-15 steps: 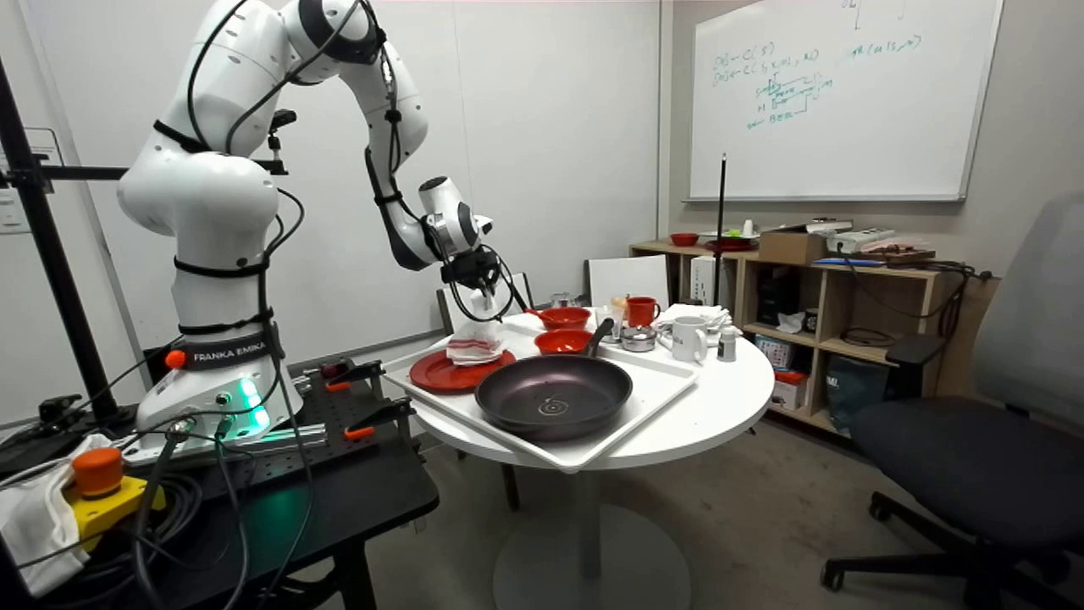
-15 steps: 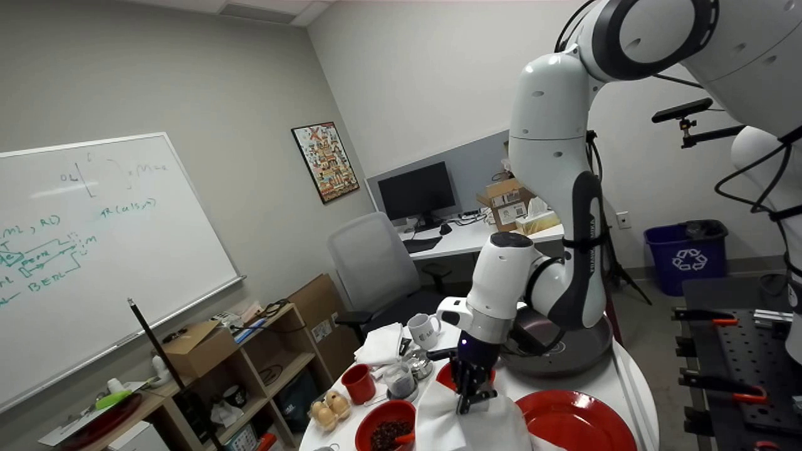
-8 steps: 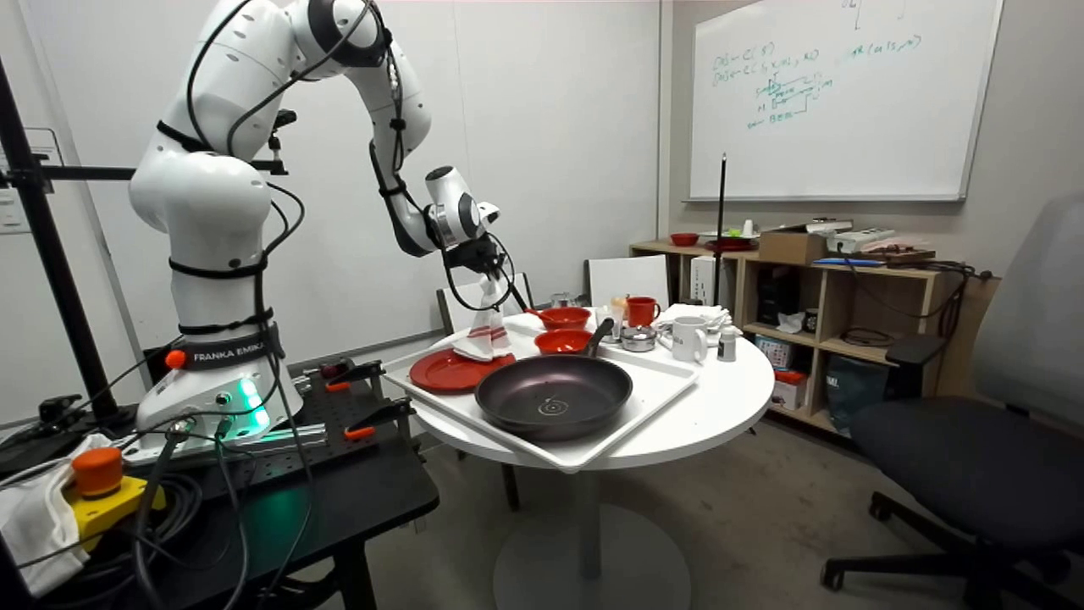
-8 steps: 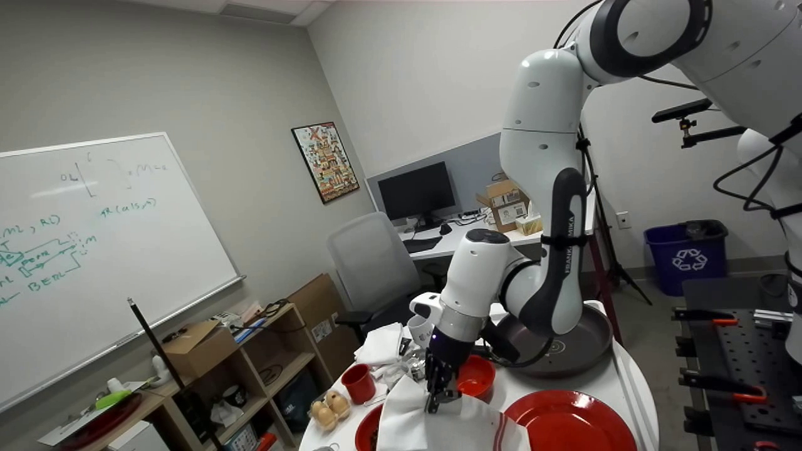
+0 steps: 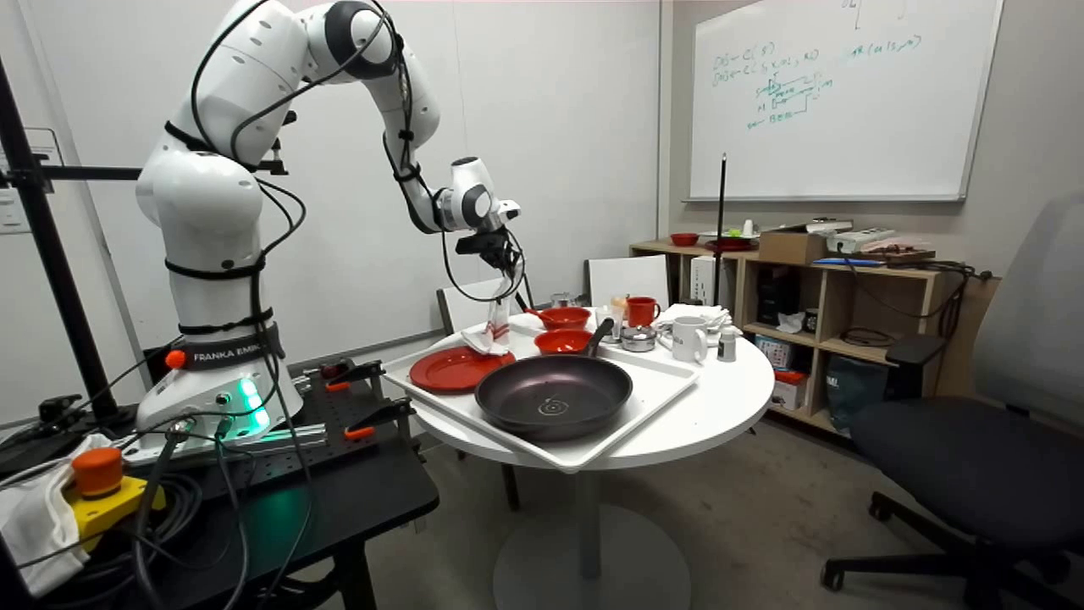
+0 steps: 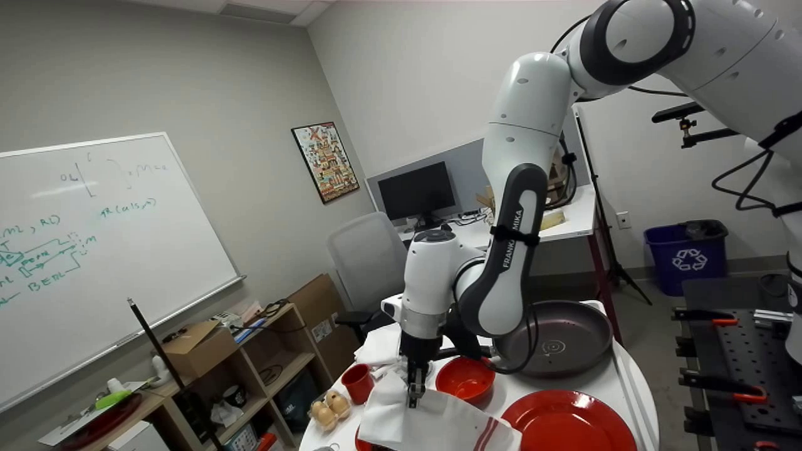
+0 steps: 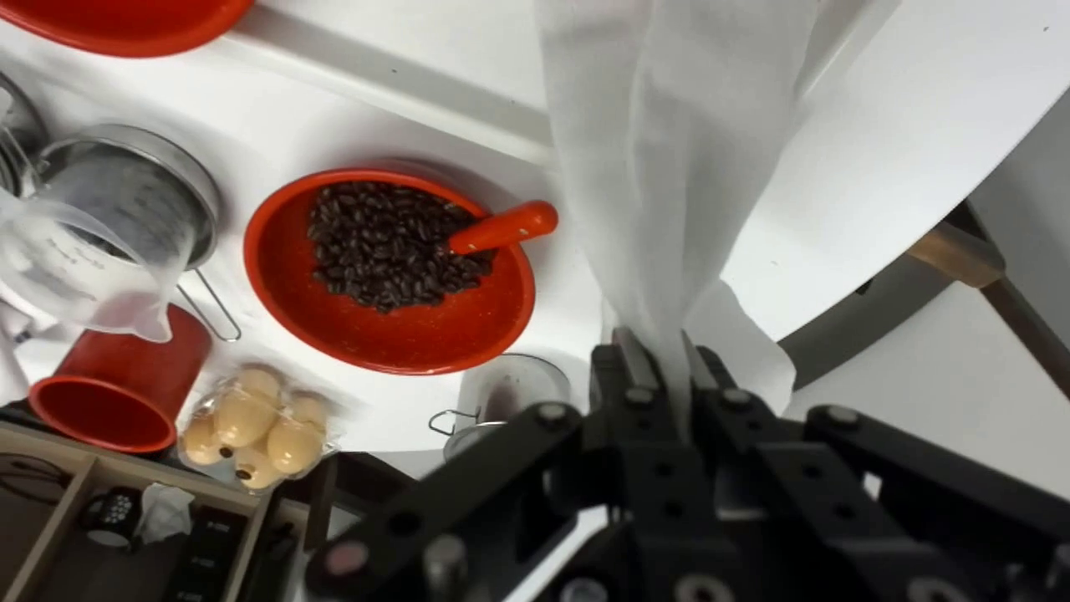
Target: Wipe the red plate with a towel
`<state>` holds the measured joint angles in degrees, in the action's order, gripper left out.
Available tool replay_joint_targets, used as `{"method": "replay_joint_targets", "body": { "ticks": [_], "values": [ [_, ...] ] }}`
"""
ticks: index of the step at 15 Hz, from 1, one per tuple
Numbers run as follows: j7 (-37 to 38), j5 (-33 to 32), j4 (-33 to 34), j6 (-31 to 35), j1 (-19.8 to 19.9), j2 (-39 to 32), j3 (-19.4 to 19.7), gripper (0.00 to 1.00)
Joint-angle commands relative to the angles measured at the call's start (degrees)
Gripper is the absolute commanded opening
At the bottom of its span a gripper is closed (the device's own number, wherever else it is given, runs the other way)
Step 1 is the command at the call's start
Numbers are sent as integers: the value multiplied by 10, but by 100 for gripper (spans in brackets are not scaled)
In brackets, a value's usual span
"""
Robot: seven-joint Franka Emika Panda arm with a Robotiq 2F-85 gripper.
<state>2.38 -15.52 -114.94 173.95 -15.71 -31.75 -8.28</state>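
Note:
The red plate (image 5: 457, 371) lies flat on the white tray (image 5: 656, 396); it also shows at the bottom of an exterior view (image 6: 570, 421). My gripper (image 7: 660, 355) is shut on a white towel (image 7: 677, 142) with red stripes. In the exterior views the gripper (image 6: 415, 398) is above the table, off to the side of the plate. The towel (image 5: 498, 325) hangs down from the fingers, its striped lower end (image 6: 482, 432) at the plate's edge. I cannot tell whether it touches the plate. The plate is out of the wrist view.
A dark pan (image 5: 554, 394) stands on the tray beside the plate. A red bowl (image 6: 465, 379) is near the pan handle. A red bowl of dark beans (image 7: 393, 276) with a spoon, eggs (image 7: 255, 422), a red mug (image 7: 125, 380) and a measuring cup (image 7: 92, 259) stand close to the gripper.
My gripper has moved away from the robot base, drawing the towel off most of the plate towards its edge. More of the plate's surface shows now. The plate has not moved.

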Motion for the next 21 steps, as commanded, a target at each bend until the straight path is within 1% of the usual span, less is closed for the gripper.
{"method": "replay_joint_targets", "body": {
  "ticks": [1,5,7,10,15,21],
  "values": [
    [-8,49,86,-95,-4,-35,1,7],
    [2,75,166,-211,-7,-71,3,7],
    [7,82,205,-251,-9,-90,5,7],
    [4,94,252,-290,-8,-110,-2,7],
    [3,91,293,-308,-20,-117,-5,7],
    [8,73,288,-294,-45,-95,5,7]
  ]
}}
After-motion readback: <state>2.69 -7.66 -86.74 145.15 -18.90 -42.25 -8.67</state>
